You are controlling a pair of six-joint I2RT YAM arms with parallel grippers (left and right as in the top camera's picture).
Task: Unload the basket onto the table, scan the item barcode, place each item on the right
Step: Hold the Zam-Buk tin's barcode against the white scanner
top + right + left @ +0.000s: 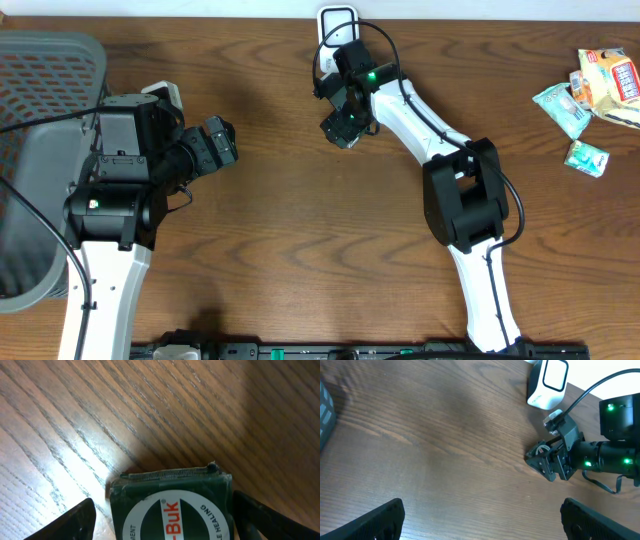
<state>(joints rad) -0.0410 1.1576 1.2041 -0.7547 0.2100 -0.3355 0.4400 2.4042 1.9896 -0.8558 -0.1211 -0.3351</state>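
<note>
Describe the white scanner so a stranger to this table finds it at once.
Go to the middle of the far edge of the wooden table, just beyond the right gripper. There stands the white scanner, a small rounded box with a dark-rimmed window. Unlike the colourful snack packets at the right side and the grey basket at the left, it is plain white and alone.

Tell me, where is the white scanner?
The white scanner sits at the far edge of the table, middle of the overhead view, just beyond the right gripper.
</note>
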